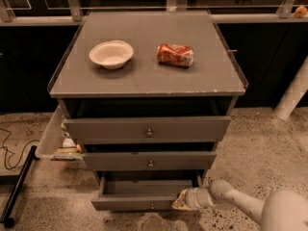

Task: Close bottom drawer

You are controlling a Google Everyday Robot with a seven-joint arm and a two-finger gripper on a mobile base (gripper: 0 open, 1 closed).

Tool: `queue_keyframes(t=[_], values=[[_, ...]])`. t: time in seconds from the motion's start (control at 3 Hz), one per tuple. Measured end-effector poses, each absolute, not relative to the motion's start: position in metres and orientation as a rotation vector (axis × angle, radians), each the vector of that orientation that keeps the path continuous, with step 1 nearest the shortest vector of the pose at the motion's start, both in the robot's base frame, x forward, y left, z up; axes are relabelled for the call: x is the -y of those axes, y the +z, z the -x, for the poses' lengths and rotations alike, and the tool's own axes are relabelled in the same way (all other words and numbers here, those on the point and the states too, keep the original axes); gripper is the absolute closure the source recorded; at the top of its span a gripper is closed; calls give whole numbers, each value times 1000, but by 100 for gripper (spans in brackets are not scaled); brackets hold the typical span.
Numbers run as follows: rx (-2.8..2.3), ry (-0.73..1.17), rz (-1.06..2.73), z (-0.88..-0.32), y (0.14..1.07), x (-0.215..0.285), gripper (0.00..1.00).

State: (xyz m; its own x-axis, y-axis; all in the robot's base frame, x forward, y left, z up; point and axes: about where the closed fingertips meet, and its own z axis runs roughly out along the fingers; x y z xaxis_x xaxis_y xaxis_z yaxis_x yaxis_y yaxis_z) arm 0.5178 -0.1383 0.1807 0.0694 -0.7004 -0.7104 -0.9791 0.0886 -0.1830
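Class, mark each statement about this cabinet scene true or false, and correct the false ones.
1. The flat-fronted bottom drawer of the grey cabinet is fully shut. False: it stands partly open.
2. The crushed red metal can lies on its side on the cabinet top. True.
3. The round white bowl sits inside the bottom drawer. False: it sits on the cabinet top.
4. The robot's claw is down beside the bottom drawer's front. True.

One high front view, angled down.
It faces the flat-topped grey three-drawer cabinet [144, 78] from fairly near; the pale gripper [182, 199] sits lower right.
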Motion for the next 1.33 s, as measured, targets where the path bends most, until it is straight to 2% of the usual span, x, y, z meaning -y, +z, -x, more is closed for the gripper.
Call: queue_keyframes(t=[0.33,0.67,1.33], values=[[-1692,520,1673,-518,180,138,89],[-1723,481,1669,-540,175,145,86],[-1723,481,1669,-539,175,145,39]])
